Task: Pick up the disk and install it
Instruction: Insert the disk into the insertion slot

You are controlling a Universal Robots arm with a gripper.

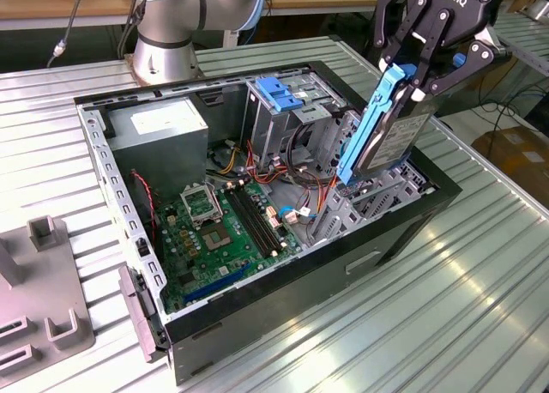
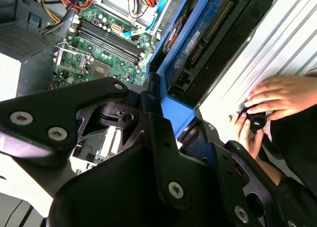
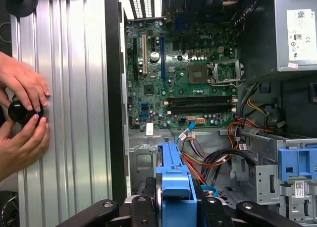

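Observation:
The disk [image 1: 390, 137], a black drive edged by a blue carrier frame, hangs tilted over the open computer case [image 1: 283, 303], toward the exterior view's right. Its lower end sits just above the metal bay [image 1: 377, 191] inside the case. My gripper [image 1: 426, 71] is shut on the disk's upper end, its black fingers pressing both sides. In the second wrist view the disk [image 2: 208, 43] runs away from my gripper [image 2: 181, 120]. The first wrist view shows the blue carrier edge [image 3: 176, 182] between the fingers of my gripper [image 3: 176, 203].
Inside the case lie a green motherboard [image 1: 223, 230], a grey power supply [image 1: 163, 127] and a drive cage with a blue clip [image 1: 279, 93]. A person's hands [image 3: 22, 83] hold a black knob [image 3: 22, 112] on the ribbed table beside the case. A grey fixture [image 1: 43, 273] stands at the exterior view's left.

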